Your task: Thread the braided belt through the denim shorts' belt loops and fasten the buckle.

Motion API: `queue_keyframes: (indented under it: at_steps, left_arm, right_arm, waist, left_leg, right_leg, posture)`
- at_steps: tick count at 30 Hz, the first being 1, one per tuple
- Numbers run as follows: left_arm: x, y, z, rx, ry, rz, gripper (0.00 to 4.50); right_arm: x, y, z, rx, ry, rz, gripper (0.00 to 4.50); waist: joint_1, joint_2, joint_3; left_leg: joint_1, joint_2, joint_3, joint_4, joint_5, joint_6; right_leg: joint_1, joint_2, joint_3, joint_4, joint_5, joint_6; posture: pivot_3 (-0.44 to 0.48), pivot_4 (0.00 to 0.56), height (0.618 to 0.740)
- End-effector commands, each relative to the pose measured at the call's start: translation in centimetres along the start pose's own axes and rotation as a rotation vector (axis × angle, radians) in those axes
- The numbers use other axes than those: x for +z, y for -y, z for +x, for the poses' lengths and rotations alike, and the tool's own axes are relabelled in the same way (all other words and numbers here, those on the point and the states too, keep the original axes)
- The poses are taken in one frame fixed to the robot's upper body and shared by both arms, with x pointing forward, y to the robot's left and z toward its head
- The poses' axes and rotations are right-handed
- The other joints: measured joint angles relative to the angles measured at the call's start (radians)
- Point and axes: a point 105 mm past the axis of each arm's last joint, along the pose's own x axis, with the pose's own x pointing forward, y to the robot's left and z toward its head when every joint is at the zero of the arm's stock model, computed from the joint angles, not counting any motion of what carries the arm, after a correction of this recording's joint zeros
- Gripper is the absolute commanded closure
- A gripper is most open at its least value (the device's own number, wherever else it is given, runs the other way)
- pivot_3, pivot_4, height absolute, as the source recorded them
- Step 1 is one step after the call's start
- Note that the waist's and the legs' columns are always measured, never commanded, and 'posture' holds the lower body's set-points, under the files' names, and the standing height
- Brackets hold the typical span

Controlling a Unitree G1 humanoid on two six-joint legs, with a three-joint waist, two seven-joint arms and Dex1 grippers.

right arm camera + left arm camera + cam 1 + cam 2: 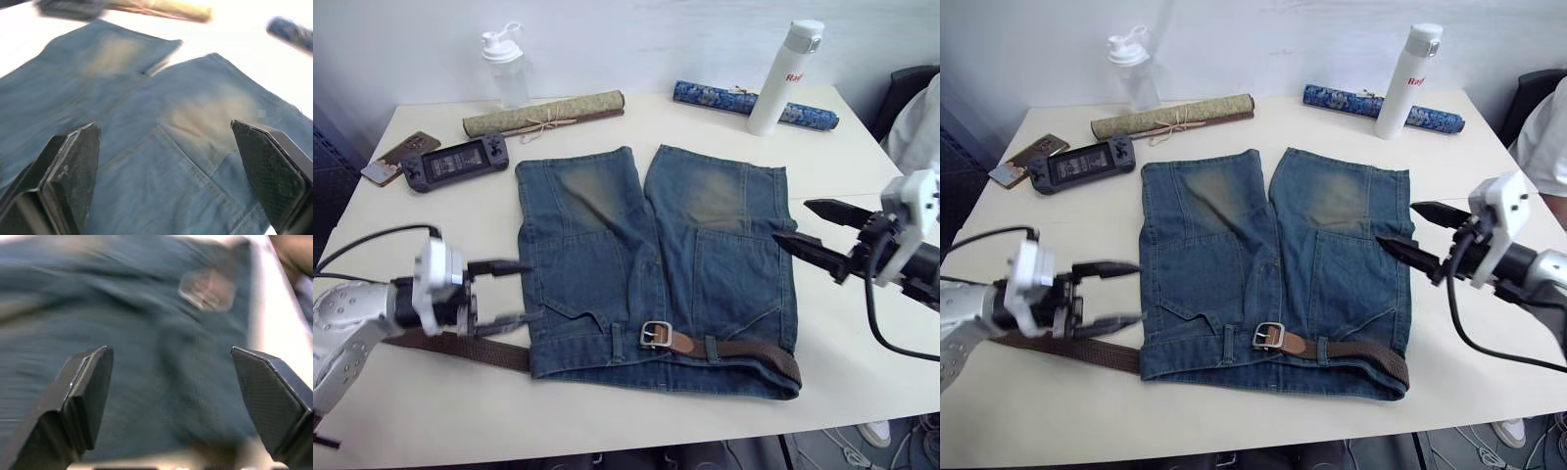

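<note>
Nearest along the table's front edge [636,431] lies the waistband of the denim shorts [656,264], with the braided belt [744,351] running through it: the strap passes under belt loops [712,348] on the right half, and its brown tail sticks out past the shorts' left side onto the table. Its buckle [655,334] sits at the middle of the waistband, seemingly not yet fastened, though I cannot tell for sure.

Just left of the shorts, the left gripper [501,292] hovers with its fingers spread, holding nothing, above the loose tail. At the shorts' right edge the right gripper [818,230] also hangs spread and empty. My judgement: threading is mostly done and the fastening step is in hand; the next move calls for both grippers to take hold of the denim at the shorts' left and right sides.

Farther back stand a game console [455,163], a phone [399,157], a rolled tan mat [543,114], a clear shaker bottle [505,65], a blue roll [744,102] and a white flask [781,76].

Both wrist views look across denim between wide-set fingers; the head views alone clearly reveal belt and buckle.
</note>
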Motion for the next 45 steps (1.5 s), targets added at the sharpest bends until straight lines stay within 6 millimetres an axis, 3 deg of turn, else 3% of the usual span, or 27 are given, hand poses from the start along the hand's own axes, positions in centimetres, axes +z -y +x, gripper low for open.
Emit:
queue_keyframes:
  at_steps: [1, 8, 13, 15, 17, 21, 23, 26, 31, 32, 34, 39, 45]
  left_arm:
    - [-0.6, -2.6, 1.2, 0.213, 0.019, -0.093, 0.28]
    - [-2.4, -3.2, 4.8, 0.257, 0.032, -0.145, 0.28]
    - [-5.0, -3.0, 6.5, 0.127, -0.142, -0.052, 0.28]
    - [-7.1, -3.8, 7.3, 0.081, -0.268, 0.045, 0.28]
    - [-8.5, -4.1, 8.1, 0.028, -0.342, 0.082, 0.28]
    - [-9.2, -4.8, 10.2, -0.026, -0.367, 0.096, 0.28]
    - [-9.6, -5.0, 10.9, -0.045, -0.389, 0.101, 0.84]
    - [-10.4, -4.6, 11.3, -0.092, -0.417, 0.112, 2.02]
    - [-11.0, -4.3, 11.2, -0.115, -0.431, 0.115, 4.13]
    - [-11.2, -4.4, 11.1, -0.112, -0.437, 0.117, 4.41]
    - [-11.3, -4.6, 10.9, -0.102, -0.448, 0.119, 4.44]
    - [-11.4, -5.9, 10.6, -0.022, -0.461, 0.111, 4.44]
    - [-11.6, -9.2, 10.1, 0.182, -0.508, 0.106, 4.44]
  right_arm:
    - [-0.5, 0.4, 1.3, -0.116, 0.018, 0.039, 0.00]
    - [-2.6, -0.6, 2.9, -0.093, -0.035, -0.015, 0.00]
    - [-4.4, -1.0, 3.4, 0.041, -0.197, -0.199, 0.00]
    - [-4.9, -0.1, 4.0, 0.073, -0.273, -0.250, 0.00]
    - [-6.1, 1.0, 4.5, 0.078, -0.390, -0.307, 0.00]
    - [-8.4, 2.3, 4.5, 0.081, -0.569, -0.294, 0.00]
    - [-9.2, 2.6, 4.3, 0.078, -0.632, -0.267, 0.00]
    - [-9.8, 2.7, 4.2, 0.072, -0.673, -0.187, 0.86]
    - [-10.3, 2.8, 4.0, 0.059, -0.691, -0.167, 3.13]
    - [-10.4, 2.8, 4.1, 0.054, -0.689, -0.169, 3.61]
    - [-10.5, 2.6, 4.6, 0.045, -0.682, -0.193, 4.44]
    - [-10.6, 2.6, 6.5, 0.021, -0.649, -0.286, 4.48]
    - [-9.8, 4.3, 10.9, -0.044, -0.617, -0.511, 4.48]
  waist:
    - [0.004, 0.000, 0.000]
    - [0.011, 0.000, 0.001]
    - [-0.003, 0.002, 0.002]
    - [0.015, 0.003, 0.003]
    - [0.029, 0.003, 0.003]
    - [0.050, 0.002, 0.003]
    - [0.050, 0.002, 0.003]
    - [0.048, 0.001, 0.002]
    - [0.048, -0.001, 0.000]
    - [0.047, -0.002, -0.001]
    - [0.043, -0.005, -0.005]
    - [0.037, -0.013, -0.014]
    - [0.016, -0.012, -0.021]
  left_leg:
    - [-0.003, -0.001, -0.001, 0.001, 0.001, 0.000]
    - [-0.007, -0.012, -0.011, -0.001, 0.009, 0.007]
    - [-0.008, -0.062, -0.084, -0.034, 0.043, 0.017]
    - [-0.009, -0.079, -0.103, -0.038, 0.055, 0.019]
    - [-0.010, -0.079, -0.101, -0.035, 0.057, 0.020]
    - [-0.010, -0.079, -0.099, -0.034, 0.056, 0.020]
    - [-0.009, -0.080, -0.098, -0.033, 0.056, 0.020]
    - [-0.007, -0.080, -0.098, -0.033, 0.056, 0.020]
    - [-0.006, -0.080, -0.100, -0.028, 0.053, 0.021]
    - [-0.006, -0.080, -0.101, -0.027, 0.053, 0.021]
    - [-0.006, -0.079, -0.101, -0.026, 0.052, 0.021]
    - [-0.005, -0.077, -0.100, -0.023, 0.048, 0.020]
    - [-0.002, -0.072, -0.096, -0.021, 0.044, 0.014]
  right_leg:
    - [-0.002, 0.000, -0.001, 0.002, 0.000, 0.000]
    - [0.002, -0.001, -0.012, 0.007, 0.003, 0.006]
    - [0.039, -0.041, -0.085, -0.005, -0.002, 0.021]
    - [0.044, -0.050, -0.083, -0.003, -0.008, 0.031]
    - [0.044, -0.048, -0.072, -0.001, -0.009, 0.032]
    - [0.044, -0.048, -0.068, -0.004, -0.008, 0.034]
    - [0.045, -0.048, -0.067, -0.004, -0.007, 0.035]
    - [0.050, -0.048, -0.068, -0.006, -0.006, 0.036]
    - [0.053, -0.048, -0.069, -0.007, -0.005, 0.036]
    - [0.053, -0.048, -0.069, -0.007, -0.005, 0.036]
    - [0.054, -0.048, -0.069, -0.007, -0.005, 0.036]
    - [0.054, -0.047, -0.067, -0.007, -0.005, 0.036]
    - [0.053, -0.041, -0.061, -0.006, -0.002, 0.034]
  posture:
    - [0.000, 0.150, 0.717]
    - [0.000, 0.150, 0.717]
    - [0.000, 0.150, 0.717]
    - [0.000, 0.150, 0.717]
    - [0.000, 0.150, 0.717]
    - [0.000, 0.150, 0.717]
    - [0.000, 0.150, 0.717]
    - [0.000, 0.150, 0.717]
    - [0.000, 0.150, 0.717]
    - [0.000, 0.150, 0.717]
    - [0.000, 0.150, 0.717]
    - [0.000, 0.150, 0.717]
    - [0.000, 0.150, 0.717]
